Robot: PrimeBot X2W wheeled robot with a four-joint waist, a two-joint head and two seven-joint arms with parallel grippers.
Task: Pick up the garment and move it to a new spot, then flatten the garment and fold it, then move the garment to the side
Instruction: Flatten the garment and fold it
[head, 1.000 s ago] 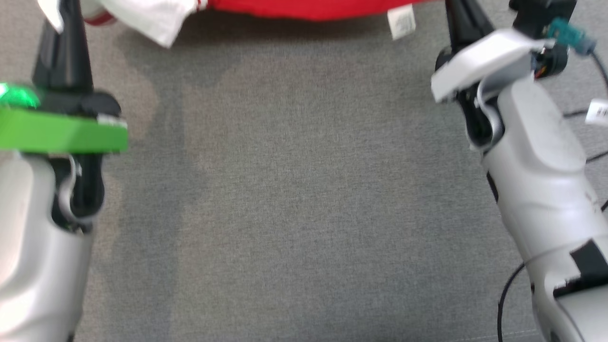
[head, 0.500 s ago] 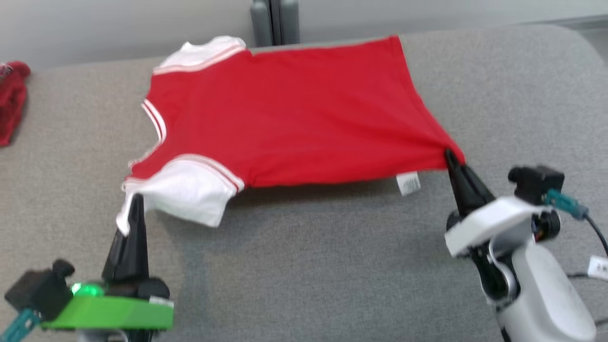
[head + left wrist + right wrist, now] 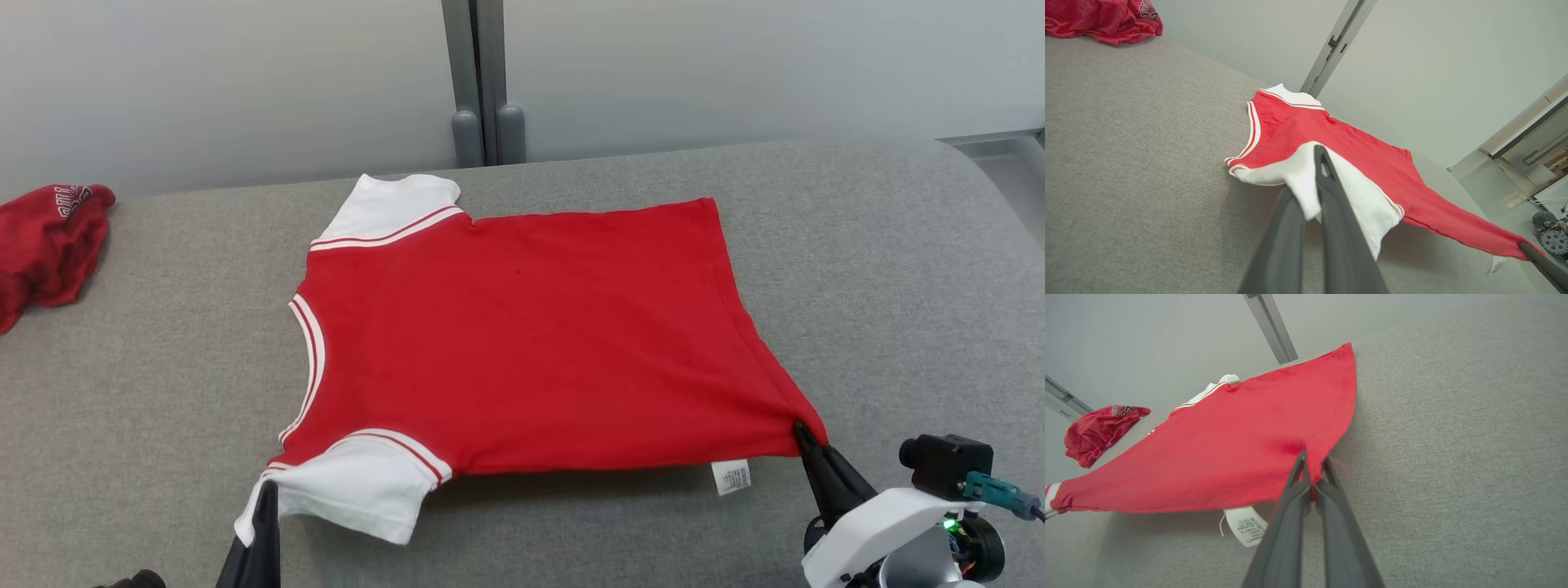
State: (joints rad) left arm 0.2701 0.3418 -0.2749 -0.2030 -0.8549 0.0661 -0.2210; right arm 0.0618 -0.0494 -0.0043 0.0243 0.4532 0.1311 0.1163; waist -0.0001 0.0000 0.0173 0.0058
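The shirt (image 3: 522, 343), red with white sleeves, is lying spread across the middle of the frame in the head view. Its far side is resting on the table (image 3: 898, 269), while its near edge is hanging a little off the surface and casting a shadow beneath. That edge is being held taut between two pinches. The left tool (image 3: 266, 492), at the lower left, is clenching the cuff of the near sleeve (image 3: 359, 486). The right tool (image 3: 802, 430), at the lower right, is clamping the near hem corner (image 3: 788, 412), with the label (image 3: 731, 476) dangling just beside it. Gripping opposite ends of one edge is, I judge, what is stretching the body smooth, so that the shirt can be laid flat rather than bunched; the pull is drawing the hem corner into a point. The flattening step appears to be nearing its end, with folding not yet begun. Another red garment (image 3: 49, 245) is sitting crumpled at the upper left, well apart, leaving room for the fold.
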